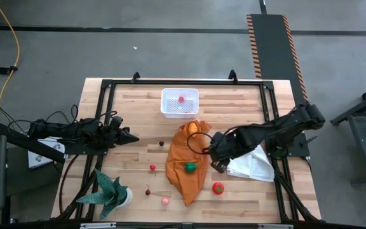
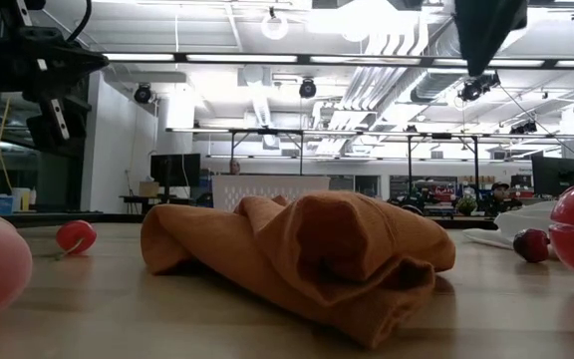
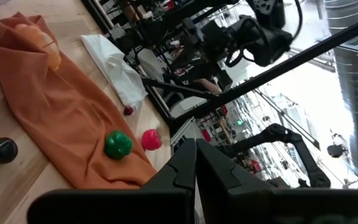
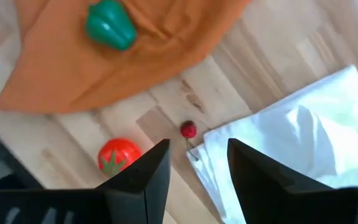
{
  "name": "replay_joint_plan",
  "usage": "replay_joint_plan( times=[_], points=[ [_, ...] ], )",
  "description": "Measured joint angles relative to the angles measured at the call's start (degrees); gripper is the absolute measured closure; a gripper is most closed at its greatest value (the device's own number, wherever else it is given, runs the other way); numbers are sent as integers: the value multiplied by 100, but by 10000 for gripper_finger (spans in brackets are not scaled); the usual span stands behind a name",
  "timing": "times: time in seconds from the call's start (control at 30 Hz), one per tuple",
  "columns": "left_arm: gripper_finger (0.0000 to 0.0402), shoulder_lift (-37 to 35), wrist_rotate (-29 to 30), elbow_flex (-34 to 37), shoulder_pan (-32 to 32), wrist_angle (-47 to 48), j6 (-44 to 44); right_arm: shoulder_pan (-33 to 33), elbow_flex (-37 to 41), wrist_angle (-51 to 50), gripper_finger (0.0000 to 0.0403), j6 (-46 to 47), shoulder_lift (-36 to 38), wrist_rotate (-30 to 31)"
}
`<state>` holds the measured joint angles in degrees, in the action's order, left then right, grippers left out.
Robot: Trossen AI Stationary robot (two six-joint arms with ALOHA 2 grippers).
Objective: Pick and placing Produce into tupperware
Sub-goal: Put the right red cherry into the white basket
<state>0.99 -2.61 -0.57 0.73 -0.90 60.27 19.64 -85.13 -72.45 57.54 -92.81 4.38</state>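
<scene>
Cherry (image 4: 188,129), small and red, lies on the bare wood at the white cloth's (image 4: 291,143) edge, directly ahead of the right gripper (image 4: 197,163), whose parted fingers hold nothing. Left gripper (image 1: 129,137) waits clenched, far across the table from it.

Pale planked wooden table (image 1: 138,102) looks matt, soft rumpled orange cloth (image 1: 186,162) on it, glossy plastic red tomato (image 4: 119,155), crinkled white cloth (image 4: 303,143).

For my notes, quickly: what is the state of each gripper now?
Left gripper: fingers closed, holding nothing.
Right gripper: fingers open, empty, above the small red cherry.
</scene>
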Motion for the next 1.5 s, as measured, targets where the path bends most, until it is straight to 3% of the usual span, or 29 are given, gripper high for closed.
replay_joint_plan(
  times=[0.23, 0.6, 0.97, 1.5],
  points=[
    [401, 0, 2, -1, -2, -5, 0, 37, -436, -349, 254, 1177, -576, 132],
    [401, 0, 0, -1, -2, -10, -2, -11, 294, 246, 253, 2939, -731, -393],
    [401, -2, -237, -1, 0, -62, -153, 33, 936, 1144, 253, 3750, -731, -531],
    [401, -2, -238, -1, 0, -60, -216, 297, 1675, 1916, 253, 4017, -730, -800]
  ],
)
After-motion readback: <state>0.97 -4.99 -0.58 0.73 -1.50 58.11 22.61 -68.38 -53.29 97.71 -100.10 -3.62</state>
